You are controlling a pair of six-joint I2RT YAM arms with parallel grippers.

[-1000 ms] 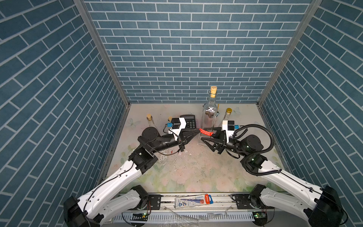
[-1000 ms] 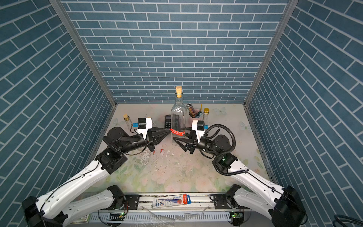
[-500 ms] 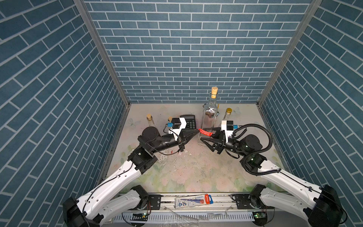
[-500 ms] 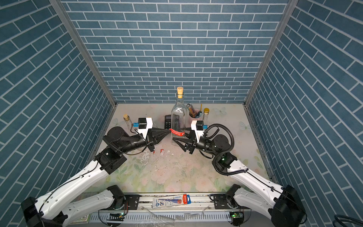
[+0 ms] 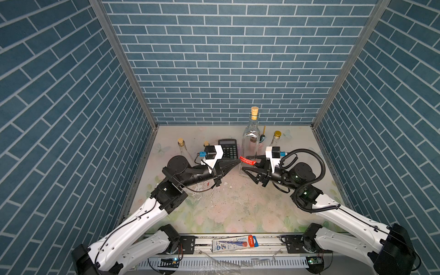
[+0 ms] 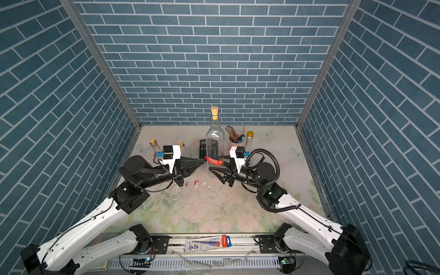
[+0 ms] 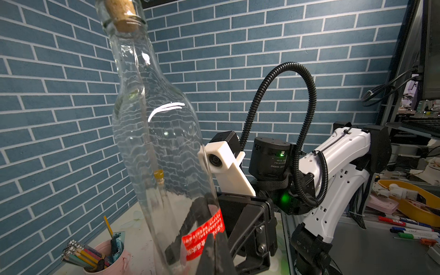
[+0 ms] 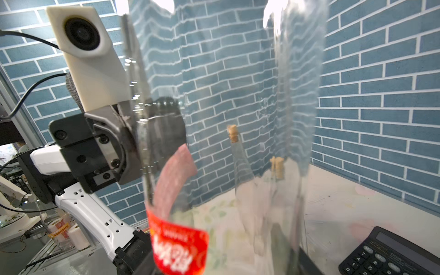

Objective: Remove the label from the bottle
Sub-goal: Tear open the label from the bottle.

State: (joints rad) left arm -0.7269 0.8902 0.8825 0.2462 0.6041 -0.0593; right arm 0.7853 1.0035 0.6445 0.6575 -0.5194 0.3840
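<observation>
Little has shifted this past second: my right gripper (image 5: 244, 163) clamps the upright clear glass bottle (image 5: 250, 140) steady above the desk (image 5: 238, 204) so my fully closed left gripper (image 5: 238, 161), at the edge of the red paper label (image 5: 247, 161), can peel; pinch unconfirmed.

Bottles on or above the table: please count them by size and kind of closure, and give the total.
Large cork-stoppered bottle: 1
Small cork-stoppered bottles: 2
Gold-capped bottle: 1
Total: 4
</observation>
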